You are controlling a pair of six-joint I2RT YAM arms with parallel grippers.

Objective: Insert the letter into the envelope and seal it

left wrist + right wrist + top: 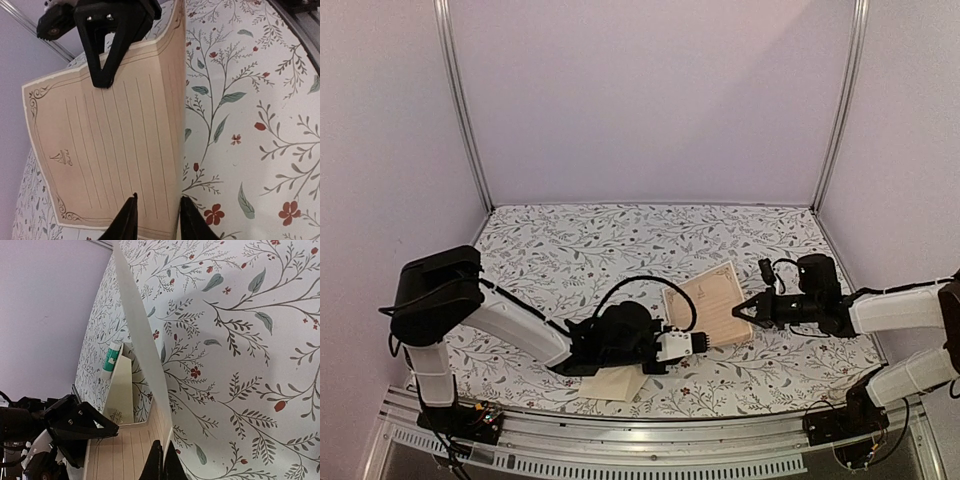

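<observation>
**A:** We're on the right gripper [162, 456]. Its jaws are pressed tight together, with the letter [110, 150] nipped between them at one edge.

**B:** And the sheet isn't lying flat. From the right wrist we see it edge-on, a pale strip bowing up off the table [570, 250].

**A:** Over to the left gripper [158, 198] at the opposite edge. Its fingers stand apart, straddling the border of the page with a gap far wider than paper. We'd say it's clamping nothing.

**B:** We can't tell whether either pad grazes the sheet. So the letter hangs between the two tools, right of centre and near the front.

**A:** Moving outward, the envelope [615, 383] is at the front edge, left of the letter.

**B:** It's mostly buried, though. The left arm [520, 330] lies right across it, so only a cream corner shows, and the wrist sits between envelope and letter.

**A:** A black cable [655, 283] loops over that wrist too.

**B:** There's also a small green-and-white object [112, 359] further back. We can't make out what it is.
</observation>
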